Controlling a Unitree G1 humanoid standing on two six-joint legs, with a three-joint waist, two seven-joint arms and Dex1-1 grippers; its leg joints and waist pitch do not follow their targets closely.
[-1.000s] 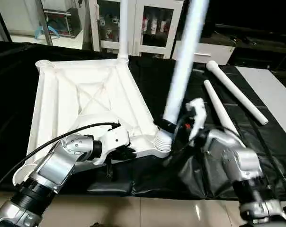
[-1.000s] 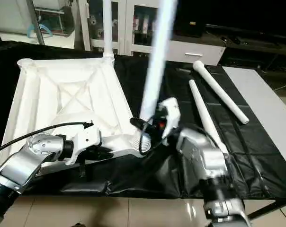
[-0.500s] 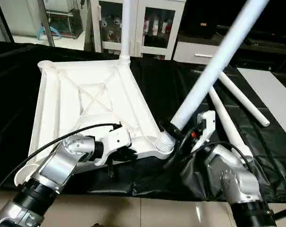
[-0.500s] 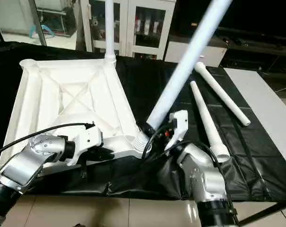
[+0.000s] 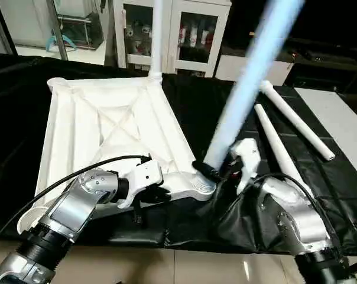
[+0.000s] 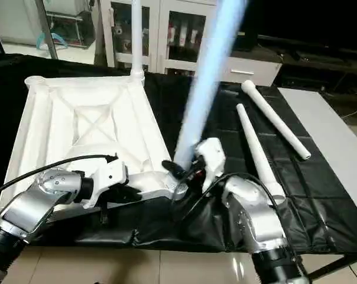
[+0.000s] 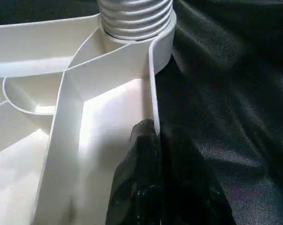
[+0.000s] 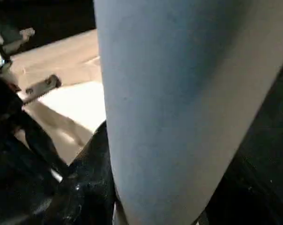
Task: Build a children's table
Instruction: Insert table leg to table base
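Table top: the white table top (image 5: 107, 130) is laid upside down on a black cloth (image 5: 320, 195), its X-ribbed underside turned up.
Fitted leg: one leg (image 5: 156, 35) is seen standing upright in the far corner socket.
Held leg: a second leg (image 5: 243, 94) is tilted up and to the right from the near right corner socket (image 5: 203, 186), where its ribbed, threaded end is seated.
Right gripper: the right gripper (image 5: 209, 172) is closed around the held leg just above the socket; in the right wrist view the leg (image 8: 179, 108) is seen pressed between the dark fingers (image 8: 80, 187).
Left gripper: the left gripper (image 7: 158, 140) is clamped on the near rim of the table top, beside the same socket; the left wrist view shows one black finger inside the rim wall and one outside it, a detail hidden by the arm in the head views.
Thread: the grey ribbed thread (image 7: 134, 18) is shown close up by the left wrist view.
Spare legs: two more legs (image 5: 276, 142) (image 5: 297, 121) are laid side by side on the cloth to the right, apart from the top.
Surroundings: glass-fronted white cabinets (image 5: 190, 29) are seen behind.
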